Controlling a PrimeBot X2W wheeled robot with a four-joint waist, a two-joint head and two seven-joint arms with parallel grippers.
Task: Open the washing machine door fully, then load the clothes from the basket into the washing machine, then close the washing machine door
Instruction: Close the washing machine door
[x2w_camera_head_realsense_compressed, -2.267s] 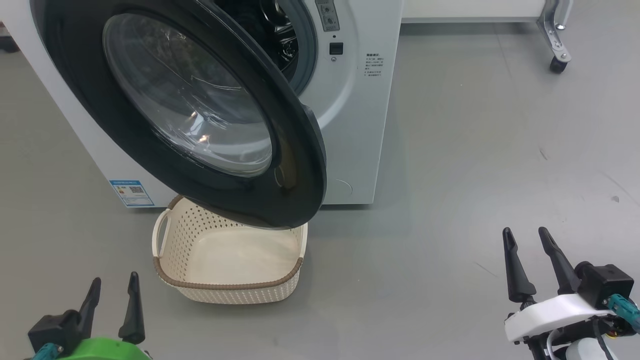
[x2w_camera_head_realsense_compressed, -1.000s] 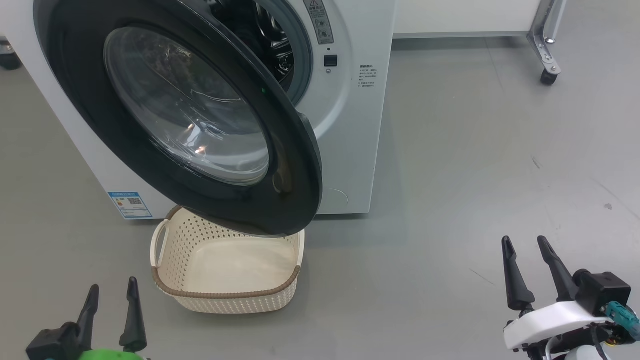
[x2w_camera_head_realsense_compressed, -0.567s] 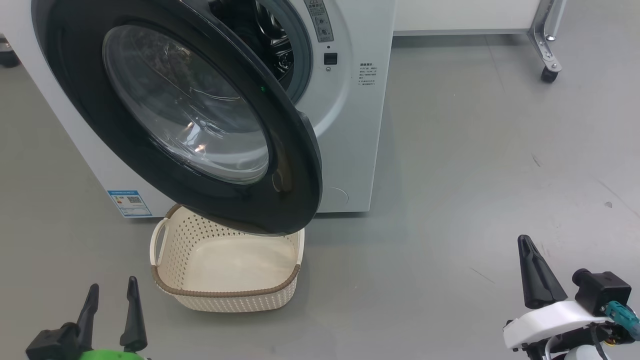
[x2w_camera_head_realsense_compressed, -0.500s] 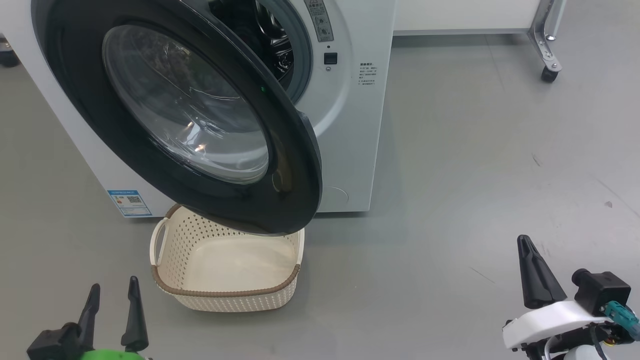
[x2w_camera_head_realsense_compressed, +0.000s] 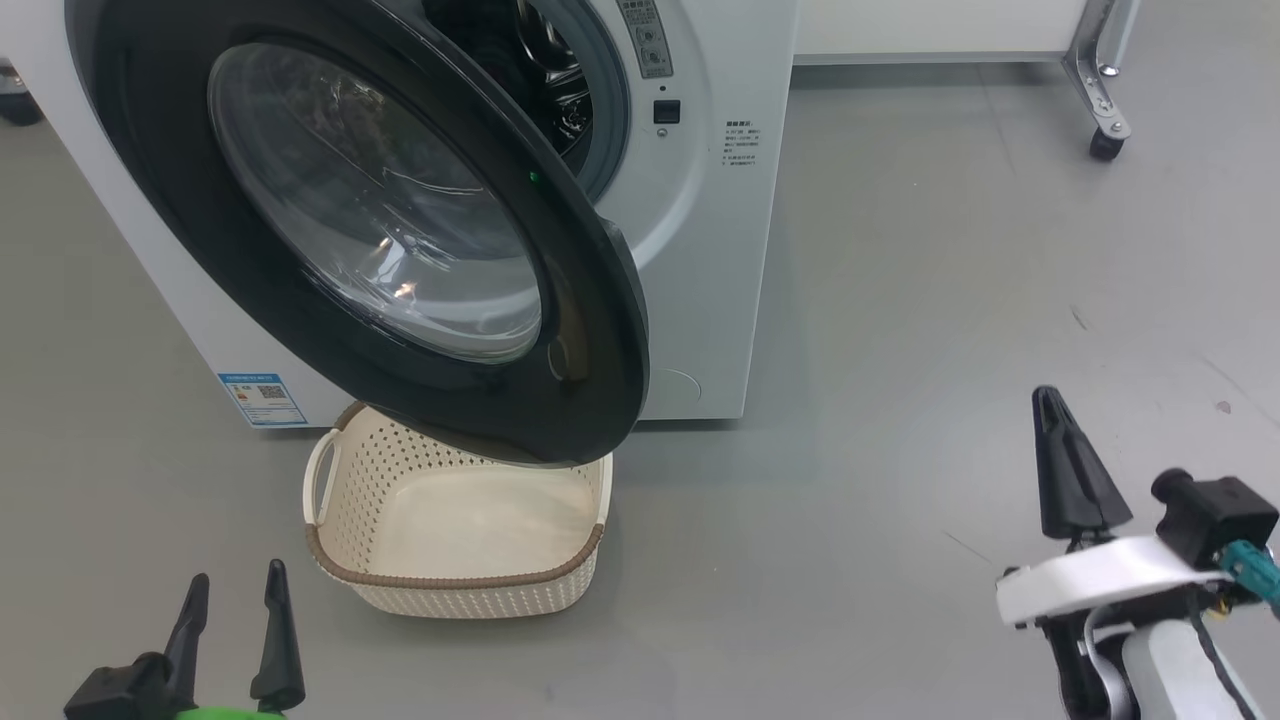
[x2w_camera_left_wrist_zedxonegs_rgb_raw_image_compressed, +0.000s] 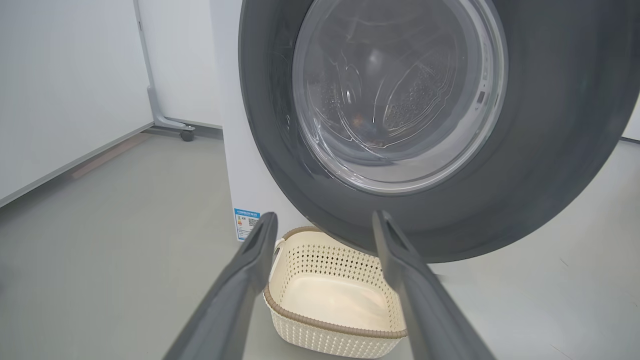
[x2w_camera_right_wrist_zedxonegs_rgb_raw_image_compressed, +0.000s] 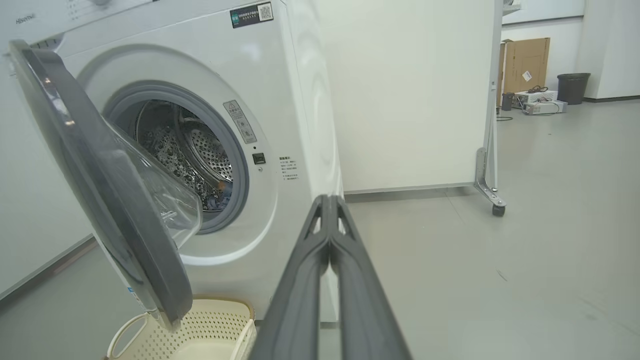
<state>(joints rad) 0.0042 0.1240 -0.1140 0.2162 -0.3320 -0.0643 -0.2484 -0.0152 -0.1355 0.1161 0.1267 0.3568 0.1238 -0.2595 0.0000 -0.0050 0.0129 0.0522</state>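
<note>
Door stands open off the washing machine front, basket sits on the floor right under its lower edge, clothes down in the drum, 1 wheeled stand behind, off right.

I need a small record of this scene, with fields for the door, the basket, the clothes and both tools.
door: washing machine door open, hanging over the basket's back part
basket: basket on the floor, no clothes seen inside
clothes: clothes lying low inside the washing machine
left tool: left tool open, holding nothing
right tool: right tool shut, holding nothing
</note>
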